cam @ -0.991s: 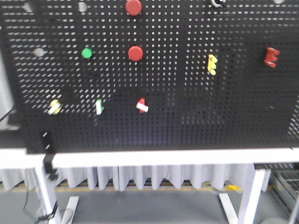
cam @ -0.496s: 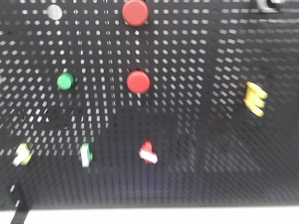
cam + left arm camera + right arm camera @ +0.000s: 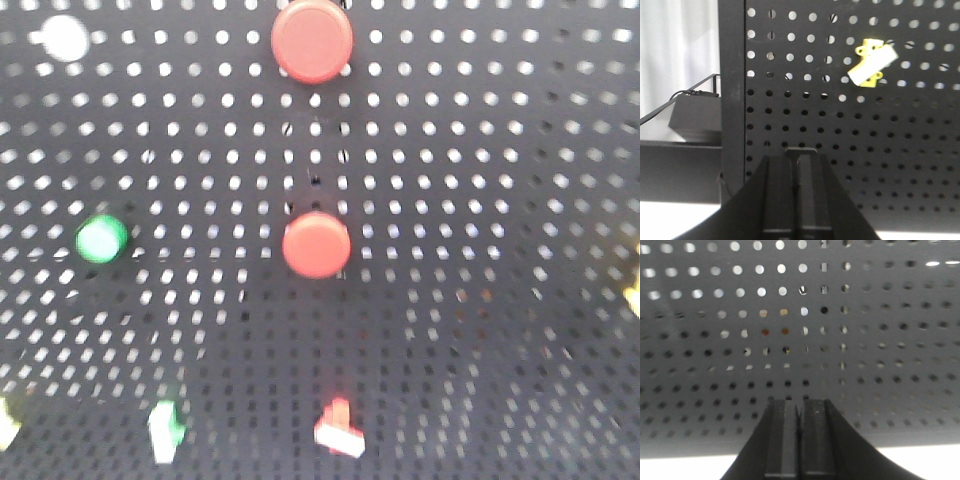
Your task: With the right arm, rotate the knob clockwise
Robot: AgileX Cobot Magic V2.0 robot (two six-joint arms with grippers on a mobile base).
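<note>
Closed right gripper [image 3: 799,404] near pegboard [image 3: 875,342]

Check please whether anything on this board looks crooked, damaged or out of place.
The yellow-and-white piece in the left wrist view sits slanted against the straight rows of holes in the pegboard; it may just be turned that way. Nothing looks broken.

We face the pegboard [image 3: 480,180], a flat wall with things jutting from it. The upper red button [image 3: 312,40] and lower red button [image 3: 316,245] sit in one column. A green button [image 3: 101,240] stands well to their left, with bare board between.

Near the bottom, the green-and-white knob [image 3: 165,432] and red-and-white knob [image 3: 338,432] stand well apart. To the right the board lies bare but for a yellow piece at the edge of view. Ahead of the right gripper [image 3: 797,402] we see only open holes.
</note>
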